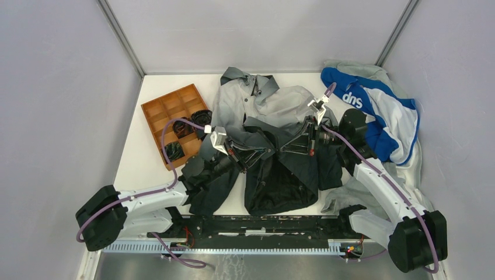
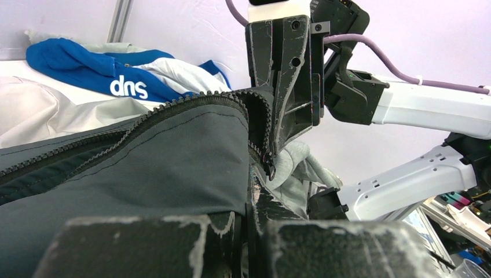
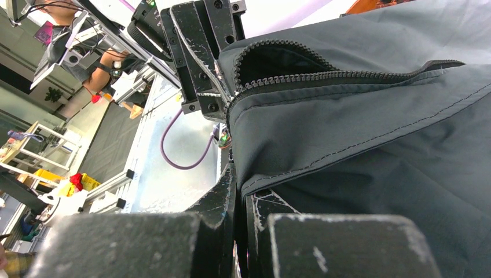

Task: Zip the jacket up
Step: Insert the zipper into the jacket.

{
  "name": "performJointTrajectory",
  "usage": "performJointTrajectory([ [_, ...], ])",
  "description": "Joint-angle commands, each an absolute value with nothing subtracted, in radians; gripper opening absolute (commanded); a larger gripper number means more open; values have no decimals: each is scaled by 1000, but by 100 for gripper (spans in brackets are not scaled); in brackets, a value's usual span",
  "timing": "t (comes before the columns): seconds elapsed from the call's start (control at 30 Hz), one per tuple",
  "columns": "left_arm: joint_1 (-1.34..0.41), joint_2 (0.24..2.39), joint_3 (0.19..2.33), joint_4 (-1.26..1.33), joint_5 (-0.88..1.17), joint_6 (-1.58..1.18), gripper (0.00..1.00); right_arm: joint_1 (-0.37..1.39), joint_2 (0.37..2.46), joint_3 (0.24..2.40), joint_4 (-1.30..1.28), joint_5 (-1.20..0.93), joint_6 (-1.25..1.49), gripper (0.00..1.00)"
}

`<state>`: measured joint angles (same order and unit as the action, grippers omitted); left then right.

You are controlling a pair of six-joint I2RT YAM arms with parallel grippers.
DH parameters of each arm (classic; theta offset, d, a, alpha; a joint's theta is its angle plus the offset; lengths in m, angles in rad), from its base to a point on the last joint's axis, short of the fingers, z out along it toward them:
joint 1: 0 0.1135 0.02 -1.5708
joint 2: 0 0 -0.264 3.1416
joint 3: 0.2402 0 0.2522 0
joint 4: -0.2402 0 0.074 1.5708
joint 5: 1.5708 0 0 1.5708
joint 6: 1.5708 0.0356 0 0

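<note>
The jacket (image 1: 274, 102) was laid across the middle of the surface (image 1: 134, 169), with its pale collar toward the far wall and its dark hem toward the arm bases. A fold of the dark front was held raised at the centre. The left arm (image 1: 146, 201) was extended to it from the left and the right arm (image 1: 385, 184) from the right, their tips set almost against each other.

The left jaws were pressed together on the dark cloth, and the right jaws were pinched shut on the same fold from the opposite side. The zipper (image 2: 173, 107) was seen along the crest of that fold. Its two rows of teeth (image 3: 324, 75) stood apart beside the jaws and ran from there toward the collar, so its long axis lay near to far, across the line between the two arms.

Neither arm could be called nearer, as both were at the same spot. No slider could be made out, so it could not be told whether a pull tab was held. The coming move was judged to depend on a pull along the teeth, away from the bases.
</note>
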<state>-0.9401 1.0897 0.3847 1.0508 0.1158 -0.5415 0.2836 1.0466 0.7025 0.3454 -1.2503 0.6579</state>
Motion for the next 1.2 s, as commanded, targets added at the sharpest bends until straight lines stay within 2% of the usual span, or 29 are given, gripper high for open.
performJointTrajectory([
  [0.0,-948,1093,439,1042,150,-520,2,288,1039,704,419,-1236,693,0],
  [0.4,-947,1061,488,832,298,-463,2,291,1064,713,342,-1225,650,0],
  [0.83,-940,1044,407,965,403,-607,2,284,1068,691,287,-1200,566,0],
  [0.93,-940,1066,401,962,416,-624,2,289,1047,653,322,-1193,587,0],
  [1.17,-940,1162,432,929,510,-628,2,306,1013,518,580,-1119,802,0],
])
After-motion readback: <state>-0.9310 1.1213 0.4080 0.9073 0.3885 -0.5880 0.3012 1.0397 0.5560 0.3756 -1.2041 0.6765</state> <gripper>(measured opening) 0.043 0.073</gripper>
